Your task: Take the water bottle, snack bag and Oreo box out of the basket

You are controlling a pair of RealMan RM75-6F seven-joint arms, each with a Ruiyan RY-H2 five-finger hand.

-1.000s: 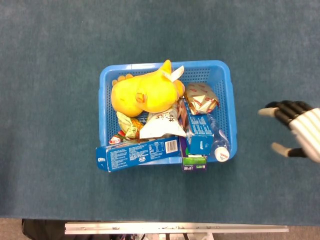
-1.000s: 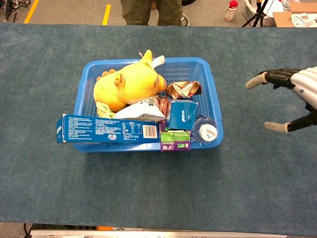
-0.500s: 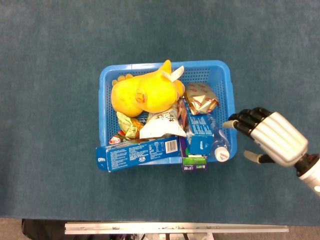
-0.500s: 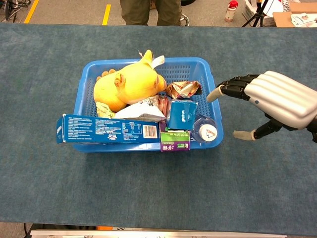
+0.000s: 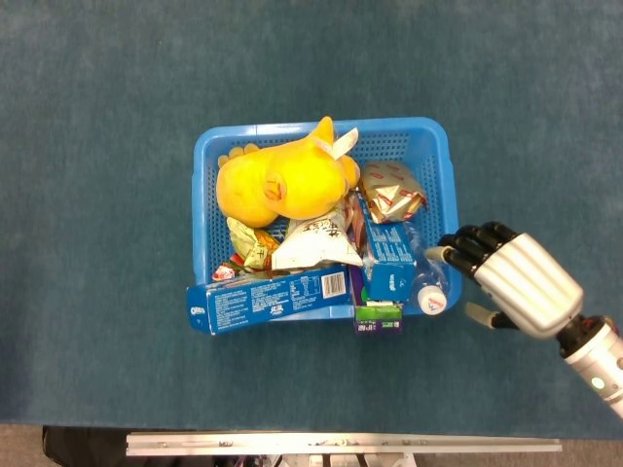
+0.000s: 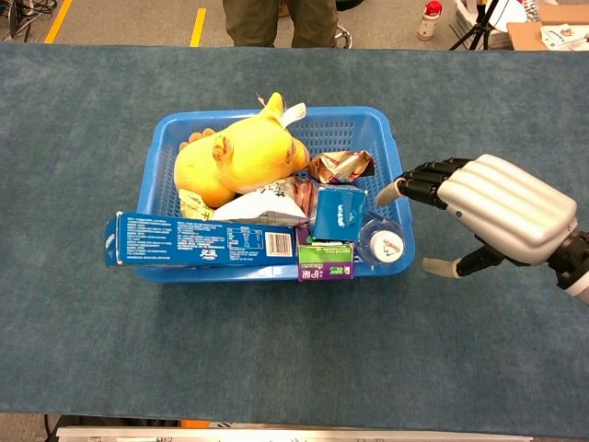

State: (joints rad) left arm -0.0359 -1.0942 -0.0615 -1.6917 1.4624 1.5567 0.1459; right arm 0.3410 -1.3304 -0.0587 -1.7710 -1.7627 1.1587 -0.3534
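My right hand (image 5: 514, 282) hung just outside the right wall of the blue basket (image 5: 209, 156), empty, its fingers (image 6: 419, 177) spread and reaching toward the rim while the thumb pointed back at the basket's near right corner; whether the fingertips touched the rim, I could not tell. My forearm ran off the right edge of both views. My left hand showed in neither view.

Nearest my fingers, the water bottle (image 5: 428, 284) lay along the right wall inside the basket, white cap toward me, most of its clear body hard to make out behind a small blue carton (image 5: 384, 258). A purple-and-green box (image 5: 378, 317) stuck out over the near rim, only its end showing. The Oreo box (image 5: 270, 301) lay across the near rim, its left end jutting past the basket's corner. Behind it the snack bag (image 5: 313, 243) was partly buried under a yellow plush toy (image 5: 282, 182), and a crumpled foil packet (image 5: 391, 191) sat by the far right corner.

The counter (image 5: 97, 146) was covered in dark teal felt. In the chest view, beyond its far edge, I saw a floor with yellow tape (image 6: 199, 26), a standing person's legs (image 6: 281, 20) cut off at the top, and a red-capped bottle (image 6: 429, 20).
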